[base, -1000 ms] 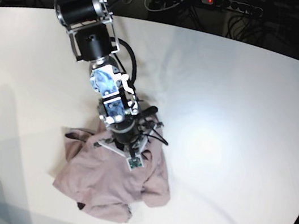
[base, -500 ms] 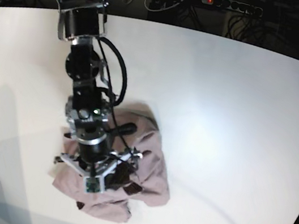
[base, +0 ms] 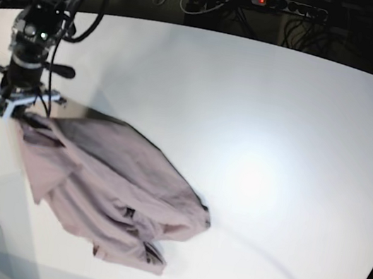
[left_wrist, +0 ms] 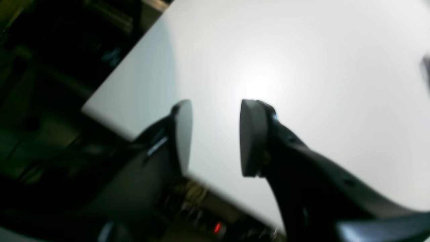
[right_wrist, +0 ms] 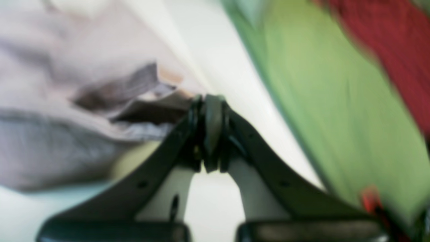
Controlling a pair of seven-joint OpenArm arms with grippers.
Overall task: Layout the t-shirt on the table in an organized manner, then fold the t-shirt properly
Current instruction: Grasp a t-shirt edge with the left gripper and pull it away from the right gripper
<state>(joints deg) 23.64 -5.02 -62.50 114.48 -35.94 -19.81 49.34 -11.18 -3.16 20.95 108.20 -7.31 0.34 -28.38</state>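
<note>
The right tool (base: 19, 106) is pinched tight on one edge of the t-shirt (base: 113, 192), pulling it out long so it can lie flat. The t-shirt lies near the desk's (base: 249, 107) side edge. The left tool (left_wrist: 215, 134) is partly open, holding nothing.

A: What carries everything?
B: A wide white surface (base: 282, 127), matte, with a bright glare patch toward four o'clock.
A: And lying on it?
B: A mauve-pink t-shirt (base: 114, 185), rumpled, spreading from nine toward six o'clock.
</note>
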